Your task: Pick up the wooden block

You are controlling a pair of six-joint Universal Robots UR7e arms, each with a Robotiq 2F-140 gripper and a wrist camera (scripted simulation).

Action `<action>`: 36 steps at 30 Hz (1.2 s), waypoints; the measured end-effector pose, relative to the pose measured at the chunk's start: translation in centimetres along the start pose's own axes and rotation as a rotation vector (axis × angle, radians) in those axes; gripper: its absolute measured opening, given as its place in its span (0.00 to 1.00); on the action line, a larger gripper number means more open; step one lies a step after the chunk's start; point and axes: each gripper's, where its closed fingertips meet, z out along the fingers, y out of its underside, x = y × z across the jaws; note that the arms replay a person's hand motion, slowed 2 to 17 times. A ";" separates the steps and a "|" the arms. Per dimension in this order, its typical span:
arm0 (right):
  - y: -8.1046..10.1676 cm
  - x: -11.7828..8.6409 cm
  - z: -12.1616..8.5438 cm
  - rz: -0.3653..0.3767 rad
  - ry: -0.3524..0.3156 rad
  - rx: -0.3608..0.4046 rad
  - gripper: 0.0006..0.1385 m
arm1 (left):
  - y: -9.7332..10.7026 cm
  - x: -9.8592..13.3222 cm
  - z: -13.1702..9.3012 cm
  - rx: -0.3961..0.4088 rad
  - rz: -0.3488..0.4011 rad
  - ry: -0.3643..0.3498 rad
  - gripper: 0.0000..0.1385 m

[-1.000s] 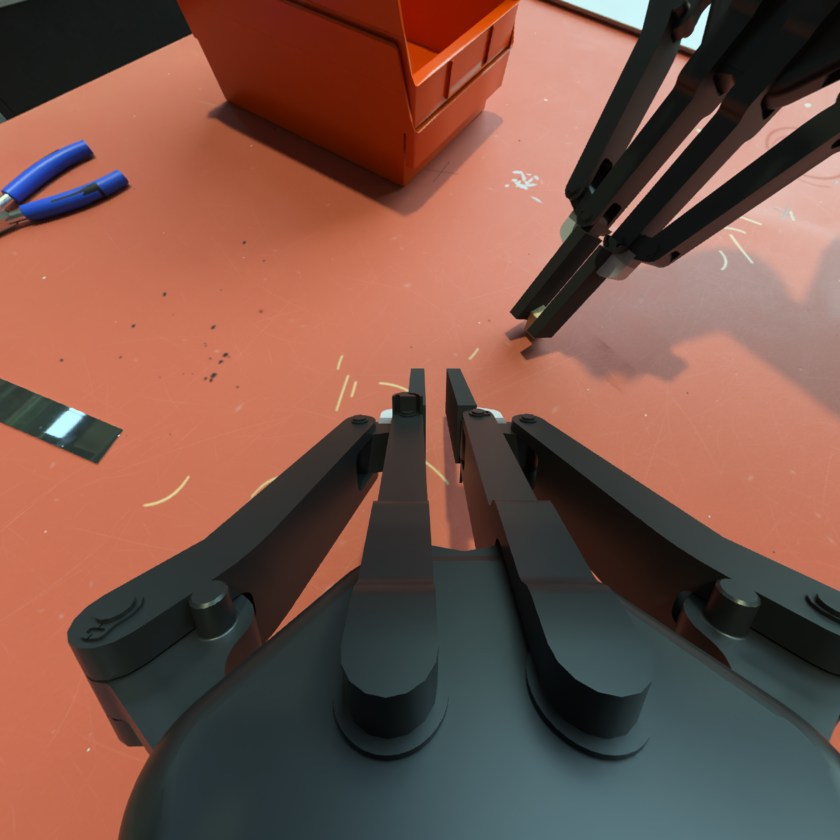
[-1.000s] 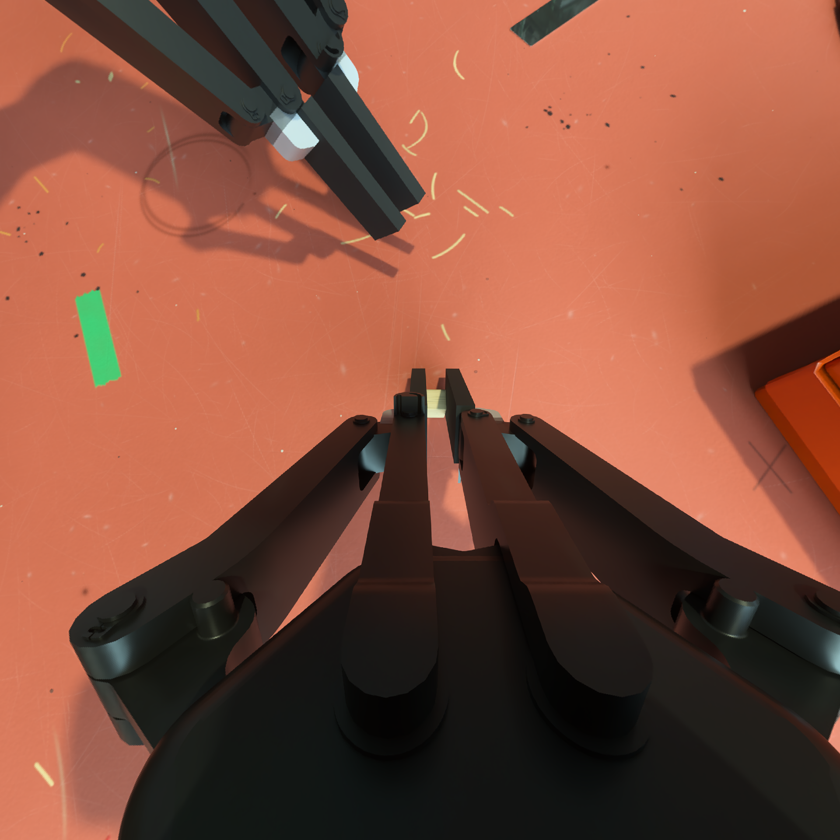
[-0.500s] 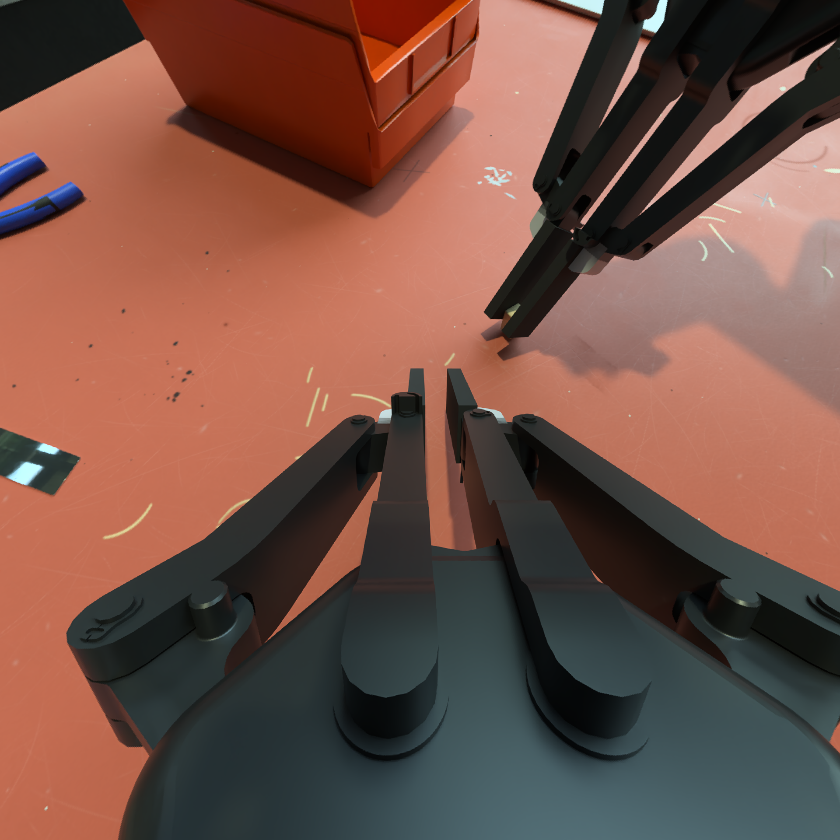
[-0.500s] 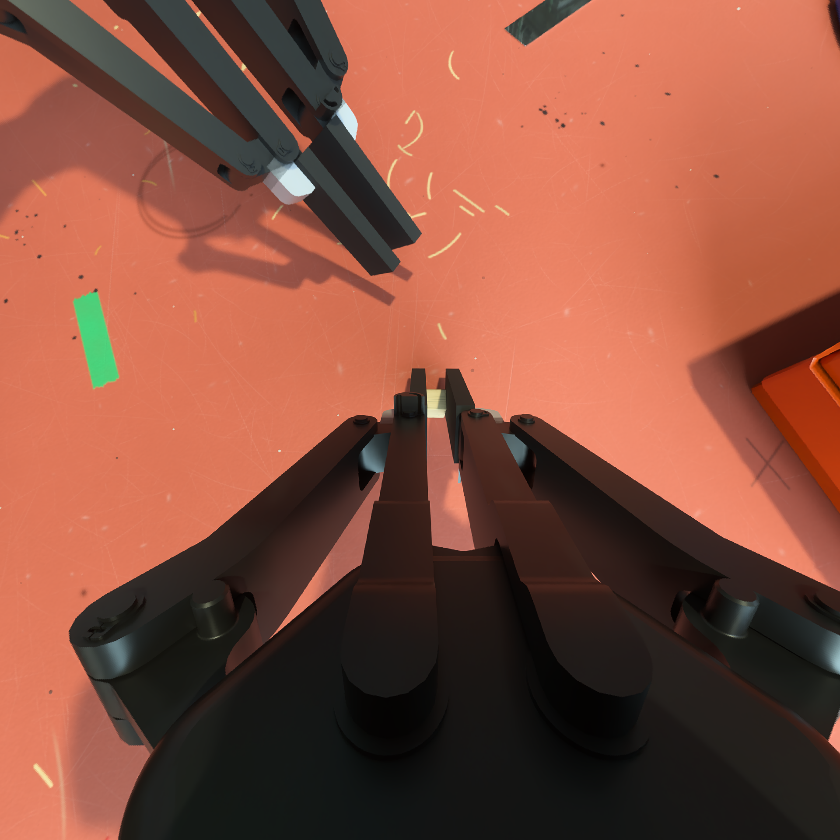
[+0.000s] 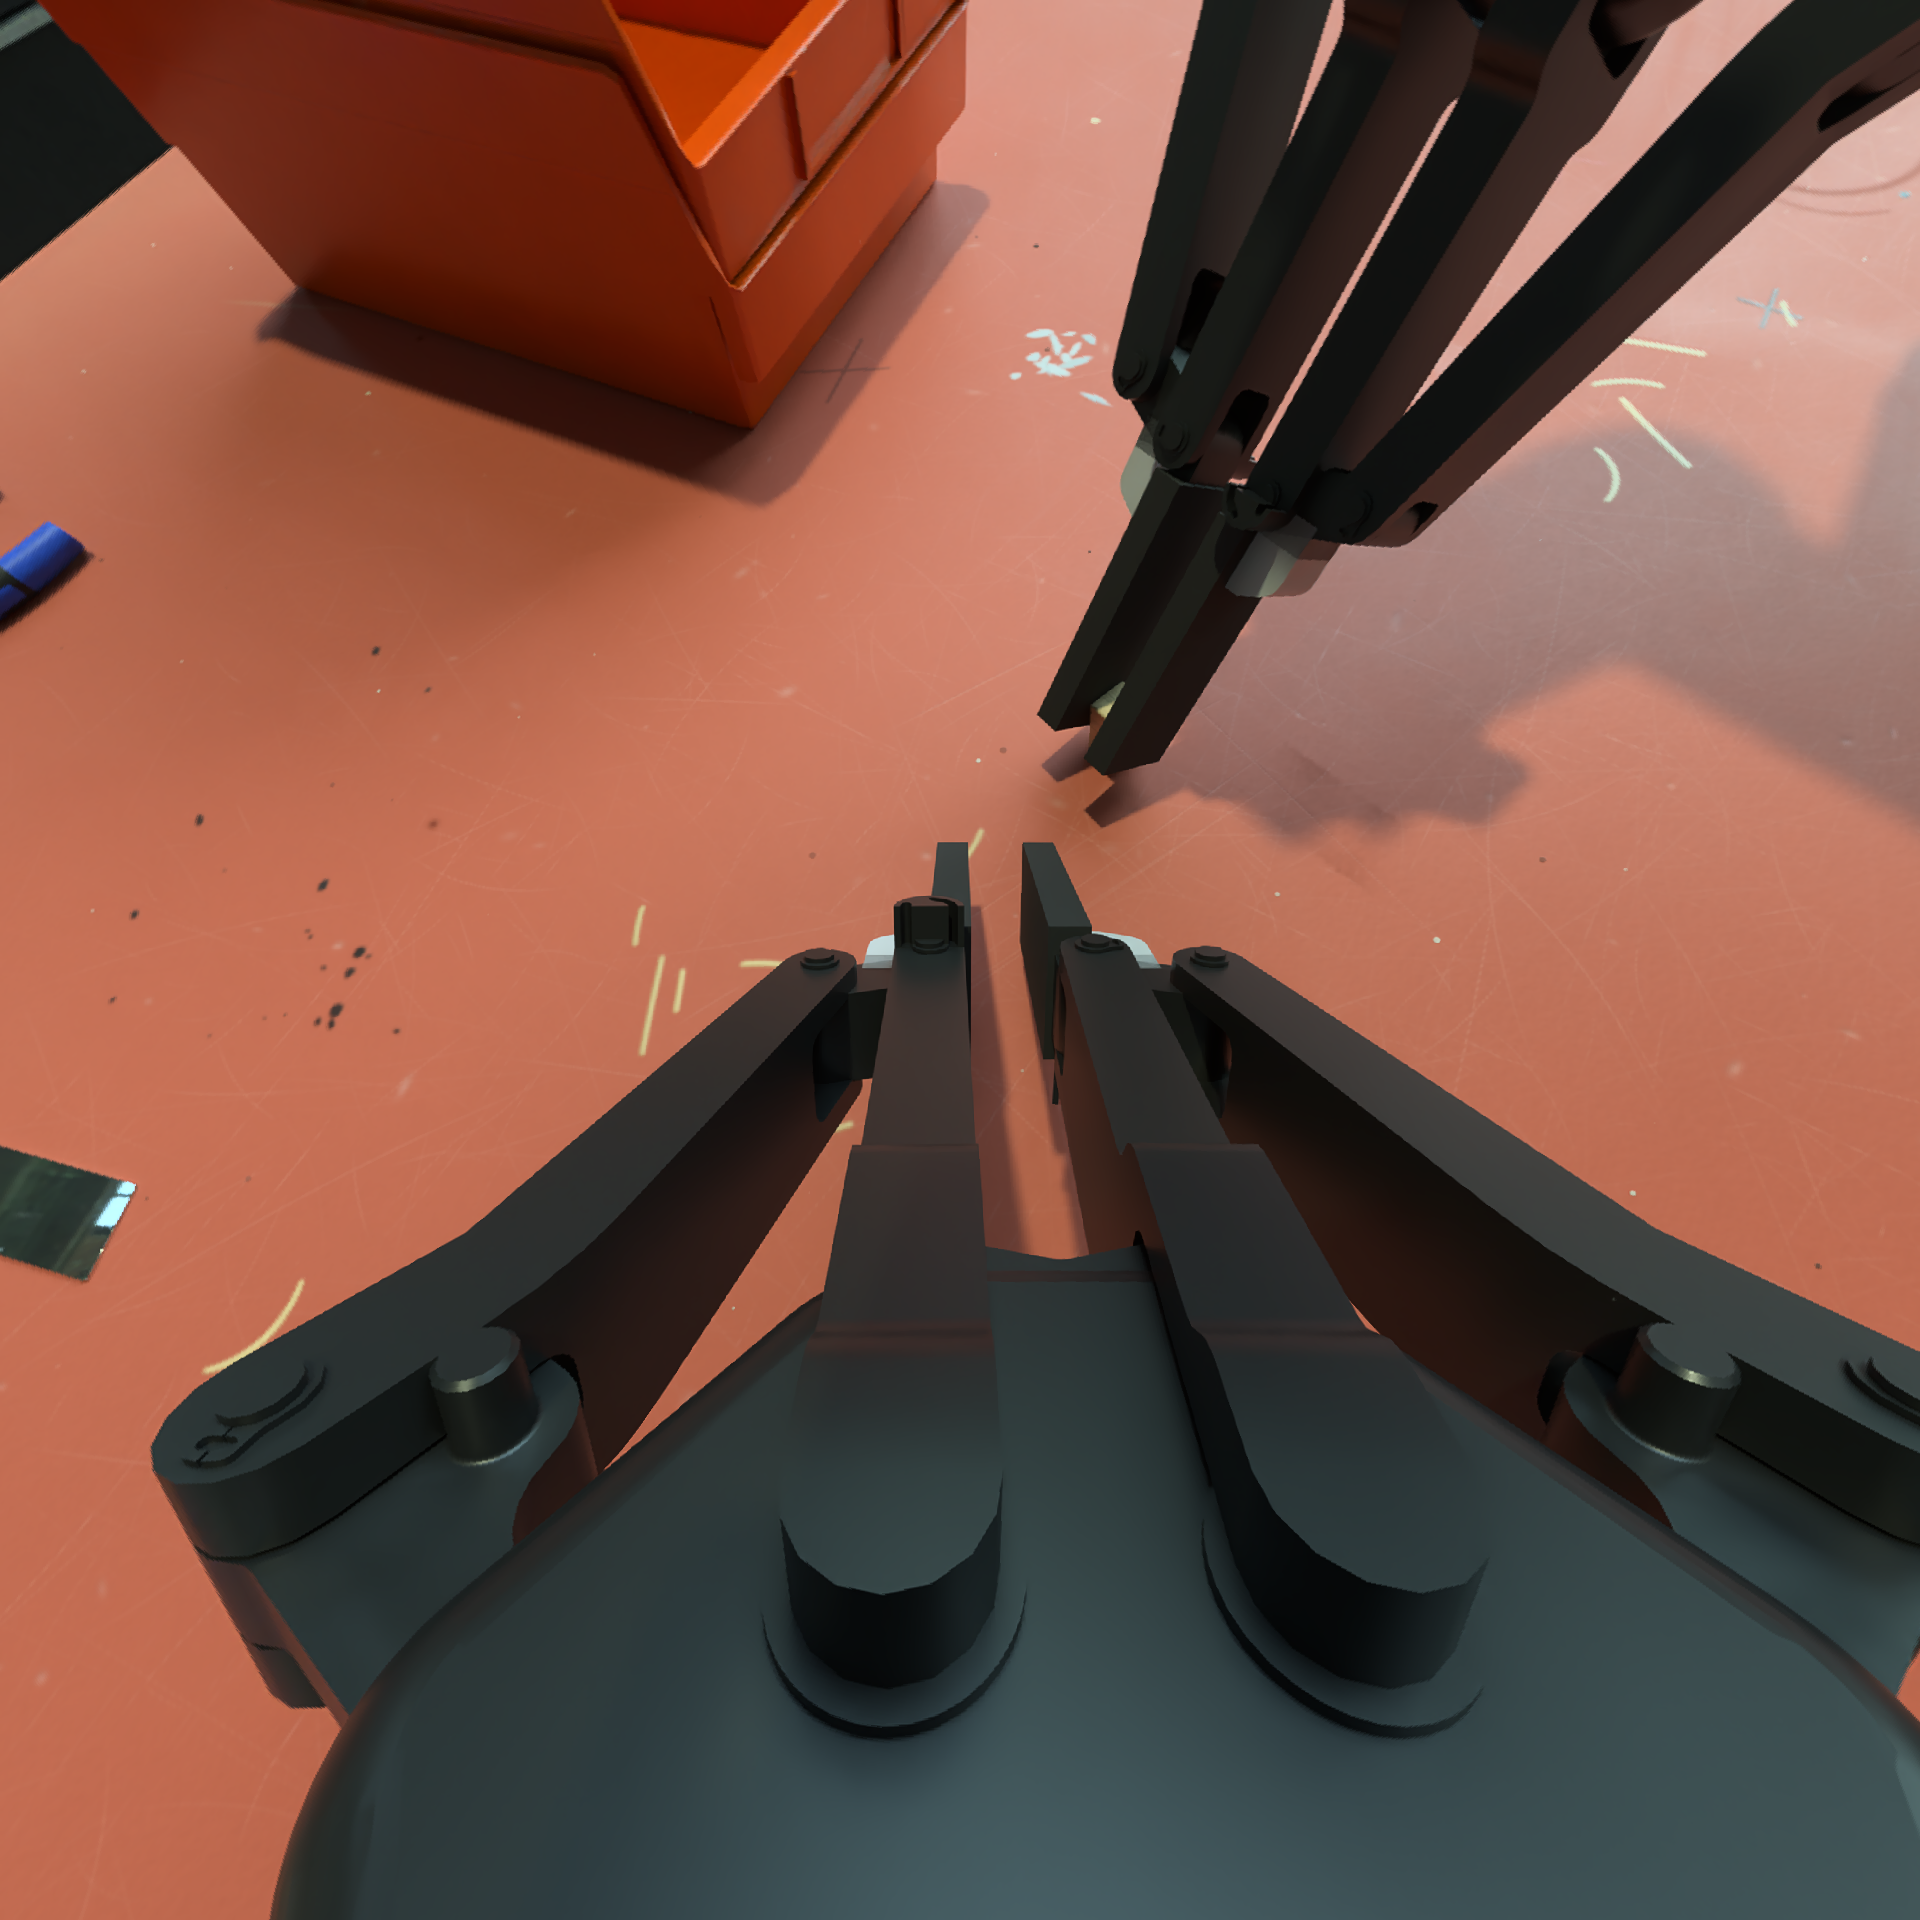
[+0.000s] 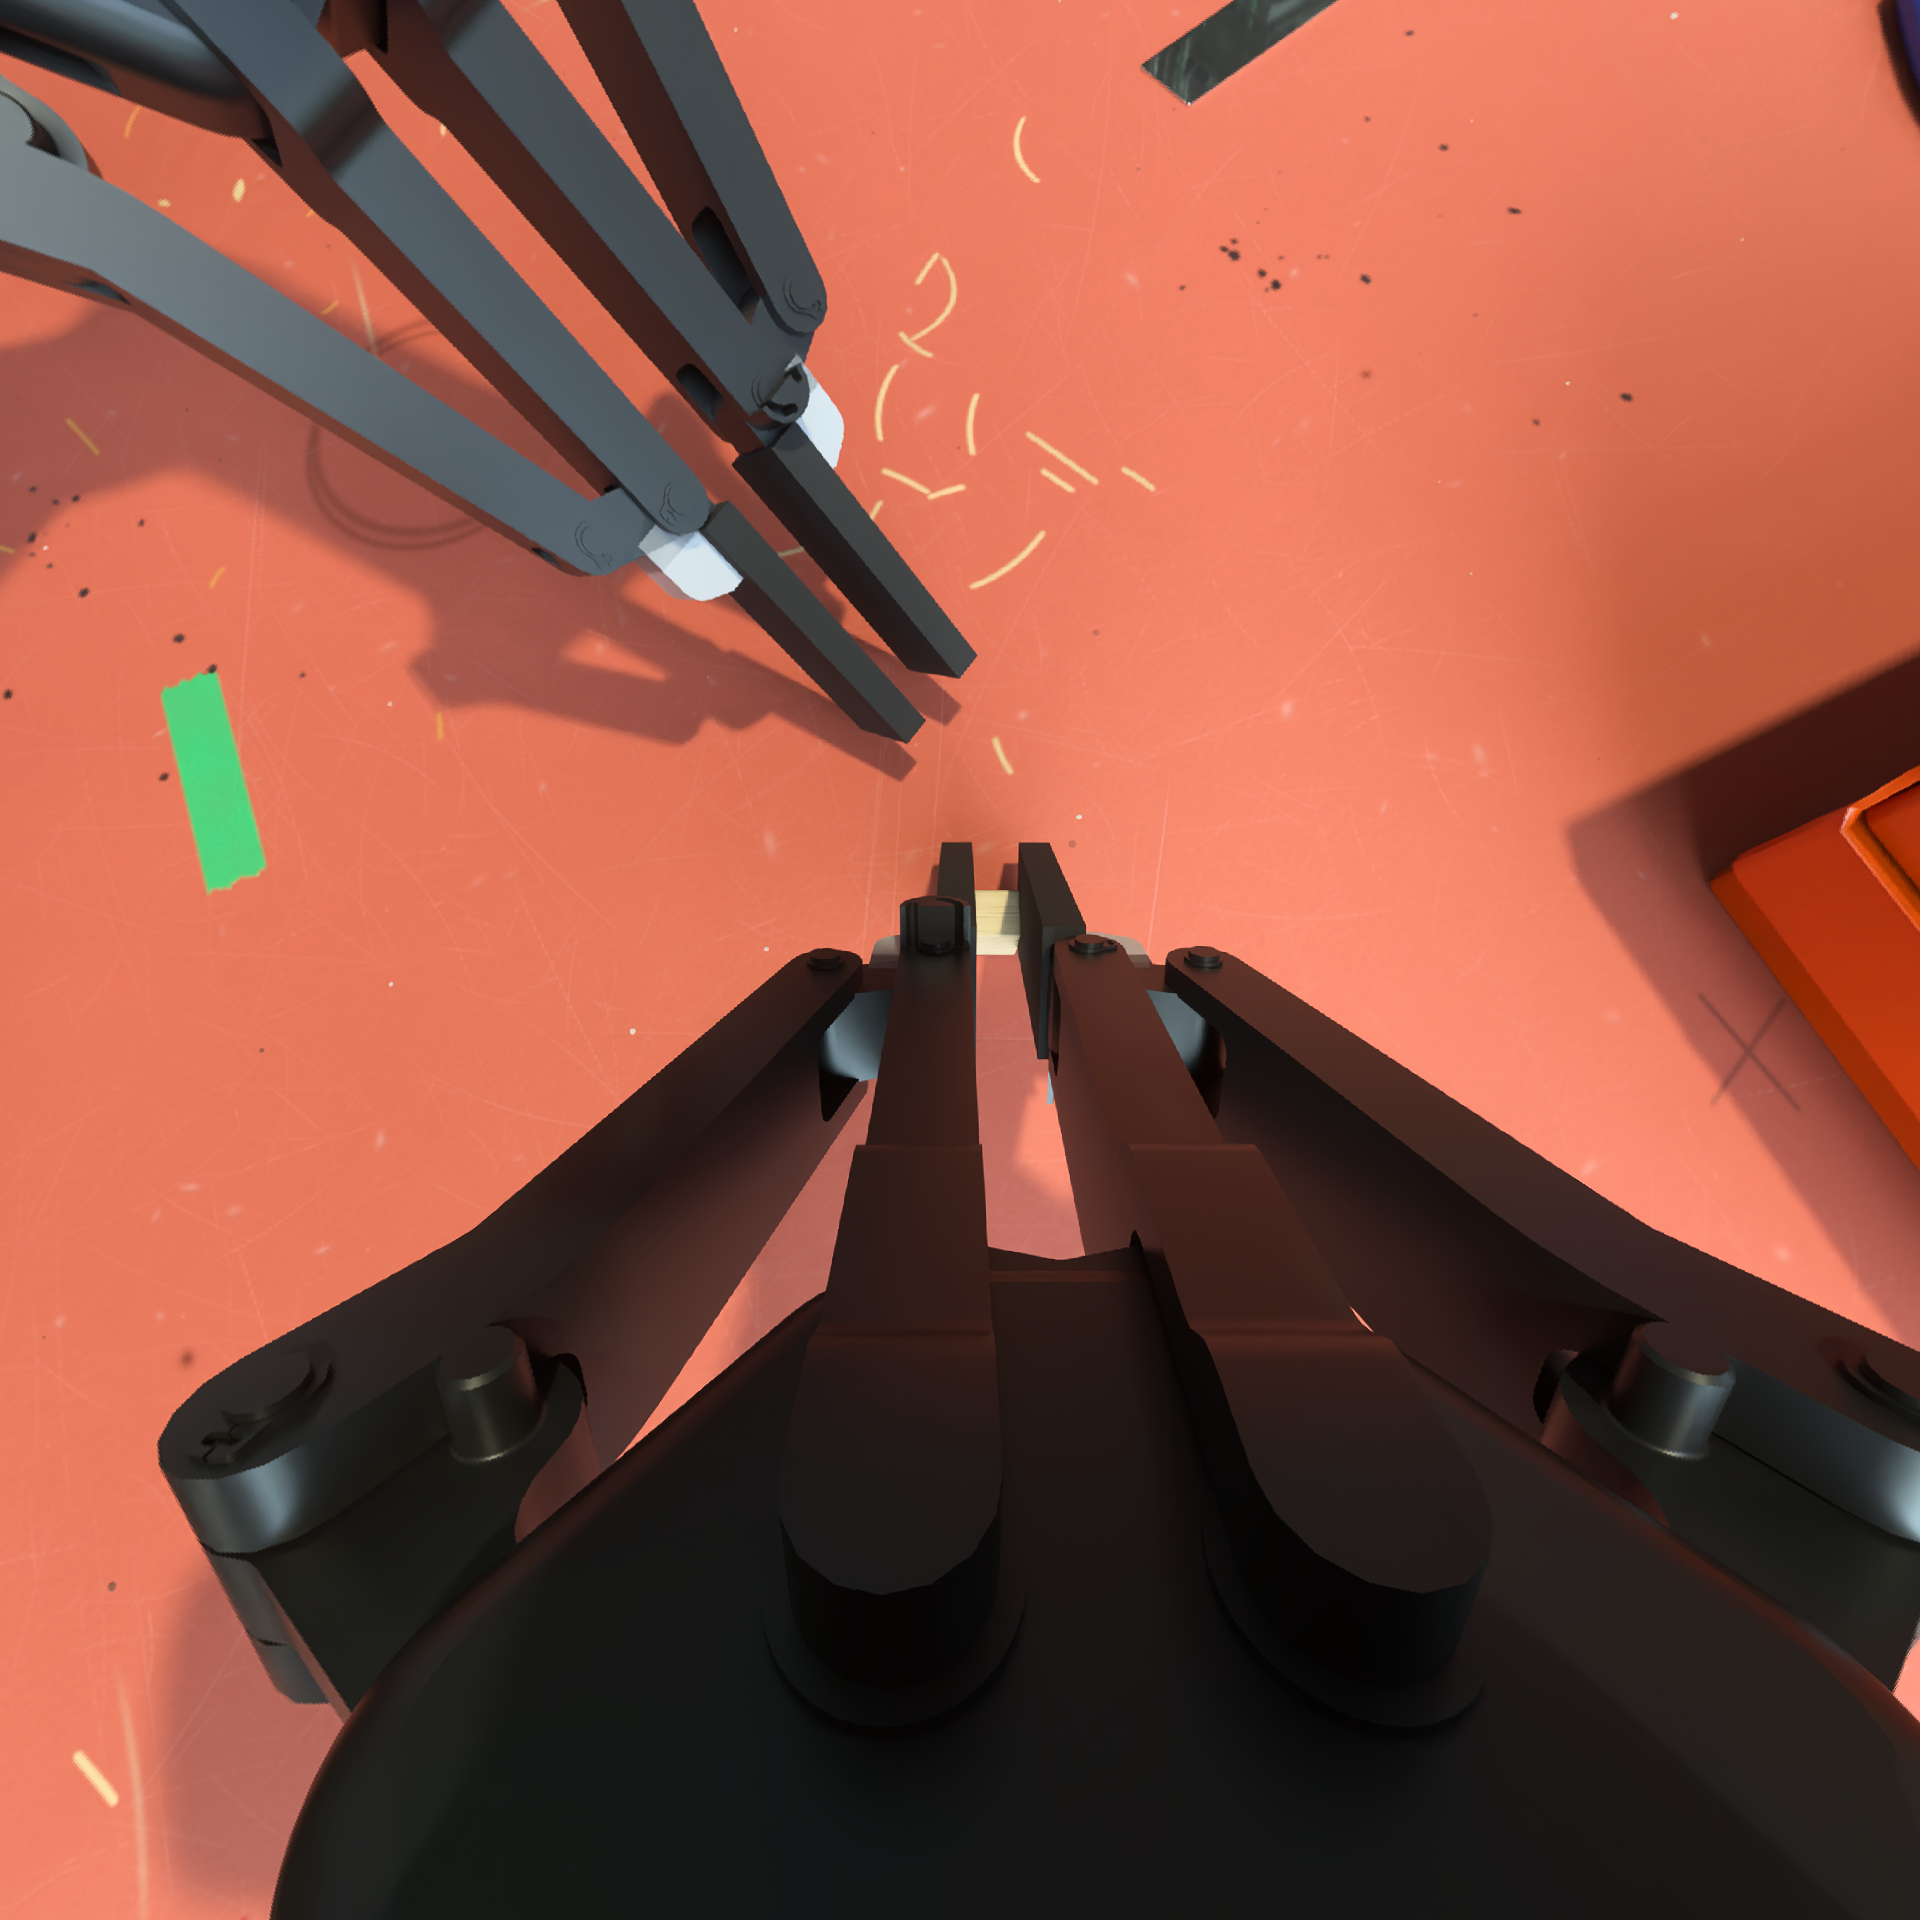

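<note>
The wooden block is a small pale piece clamped between the fingers of my right gripper. In the left wrist view the right gripper points down with a sliver of the block showing between its tips. The tips hang just above the red table, with their shadow right under them. My left gripper is shut with a narrow gap and holds nothing. It hovers low over the table, close to the right gripper's tips. It also shows in the right wrist view, reaching in from the upper left.
An orange bin stands at the back left of the left wrist view and shows at the right edge of the right wrist view. Blue-handled pliers, a shiny metal strip and green tape lie on the table.
My left gripper has moved closer to the right gripper, and the pliers and metal strip slid toward the left edge of its view. The right gripper stays shut on the block.
</note>
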 end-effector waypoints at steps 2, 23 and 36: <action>0.0 0.0 0.0 0.003 0.003 0.000 0.08 | -0.1 0.2 0.2 -0.004 0.013 0.001 0.10; -0.6 0.8 -0.3 0.097 0.015 0.049 0.08 | 0.0 0.3 0.7 -0.042 0.055 -0.016 0.10; -0.2 0.4 0.1 0.083 0.006 0.016 0.08 | 0.0 0.5 0.7 -0.043 0.059 -0.014 0.09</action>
